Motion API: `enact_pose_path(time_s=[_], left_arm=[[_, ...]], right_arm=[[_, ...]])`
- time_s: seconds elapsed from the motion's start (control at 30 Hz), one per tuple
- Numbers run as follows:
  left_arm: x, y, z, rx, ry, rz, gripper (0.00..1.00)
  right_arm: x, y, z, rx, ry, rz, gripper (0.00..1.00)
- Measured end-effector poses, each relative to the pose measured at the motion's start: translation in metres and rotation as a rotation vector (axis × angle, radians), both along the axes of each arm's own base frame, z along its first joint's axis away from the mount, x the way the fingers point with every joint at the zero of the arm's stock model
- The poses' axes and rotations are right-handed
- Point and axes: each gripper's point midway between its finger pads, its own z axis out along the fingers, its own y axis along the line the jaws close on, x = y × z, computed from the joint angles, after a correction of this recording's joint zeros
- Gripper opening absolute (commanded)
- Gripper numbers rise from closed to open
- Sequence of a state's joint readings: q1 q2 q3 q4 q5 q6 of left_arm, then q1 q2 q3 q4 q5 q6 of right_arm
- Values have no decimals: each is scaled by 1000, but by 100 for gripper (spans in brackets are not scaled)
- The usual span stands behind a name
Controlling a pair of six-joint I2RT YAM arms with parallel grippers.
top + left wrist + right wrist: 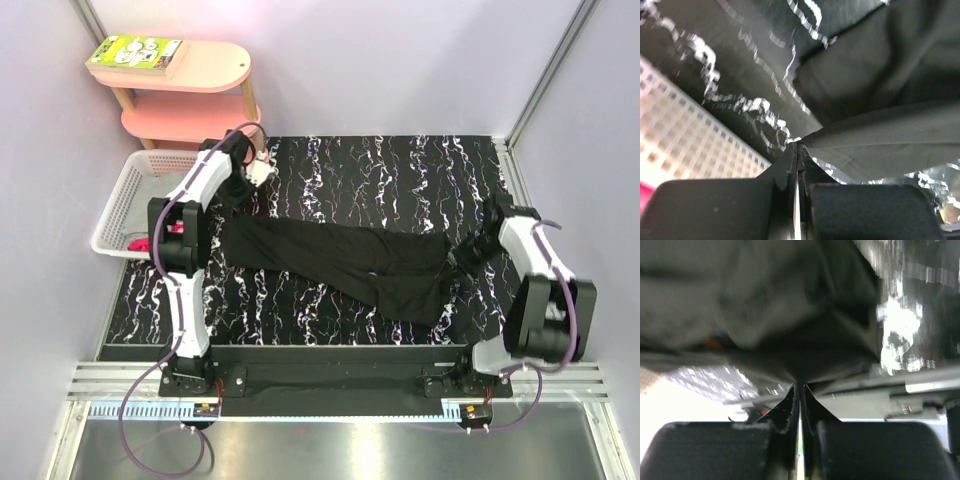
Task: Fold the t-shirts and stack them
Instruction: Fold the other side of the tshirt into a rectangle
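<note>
Spanning the marbled table (pixel 400 170) diagonally, black t-shirt (pixel 350 262) lies bunched long, narrow and creased; left gripper (pixel 796 148) pinches one end, right gripper (pixel 800 386) the other.

Matt black cloth t-shirt (pixel 340 258), white plastic lattice basket (pixel 125 200), smooth pink shelf (pixel 215 65).

Top view looks steeply down on the worktop (pixel 400 170); both wrist views hug their jaws, sharing its black t-shirt (pixel 340 262).
</note>
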State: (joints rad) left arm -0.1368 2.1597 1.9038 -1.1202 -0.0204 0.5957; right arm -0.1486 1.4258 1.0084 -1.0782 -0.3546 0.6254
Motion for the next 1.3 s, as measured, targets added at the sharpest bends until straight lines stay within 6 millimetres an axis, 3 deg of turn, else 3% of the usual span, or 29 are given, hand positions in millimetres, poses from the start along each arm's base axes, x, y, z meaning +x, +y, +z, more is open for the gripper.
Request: enact_pose_path(time_s=[0.03, 0.1, 0.2, 0.27, 0.43, 0.57, 0.63, 0.73, 0.8, 0.87, 0.97, 1.1, 1.23, 1.3], left_arm=[[0, -2, -6, 8, 12, -4, 35], [-2, -6, -17, 21, 38, -7, 72], [-5, -8, -28, 37, 51, -11, 92], [-8, -6, -34, 49, 56, -7, 97], [-16, -1, -34, 62, 55, 9, 99], [-27, -8, 10, 28, -39, 0, 99], [-47, -21, 40, 6, -103, -37, 99], [-80, -45, 59, -47, -124, -106, 99], [-100, -58, 49, -80, -83, -140, 99], [-114, -58, 26, -83, -12, -137, 99], [-126, -52, -12, -61, 105, -106, 99], [-125, -49, -38, -46, 163, -85, 99], [-119, -46, -42, -51, 150, -66, 99], [-117, -43, -42, -59, 145, -48, 99]], right_arm=[[10, -4, -6, -6, 6, -10, 16], [27, -10, -18, -24, 18, -21, 32], [45, -16, -34, -40, 36, -33, 44], [54, -19, -44, -43, 50, -36, 46], [81, -24, -53, -52, 45, -40, 50], [103, -30, -39, -76, -28, -35, 50], [108, -31, -30, -79, -69, -28, 50], [98, -24, -10, -58, -126, -10, 43], [85, -15, 10, -25, -186, 16, 41], [72, -2, 27, -2, -231, 59, 42], [51, 37, 45, 37, -279, 209, 41], [23, 92, 36, 72, -241, 450, 40], [5, 123, 16, 36, -151, 621, 41], [2, 128, 11, 11, -134, 665, 41]])
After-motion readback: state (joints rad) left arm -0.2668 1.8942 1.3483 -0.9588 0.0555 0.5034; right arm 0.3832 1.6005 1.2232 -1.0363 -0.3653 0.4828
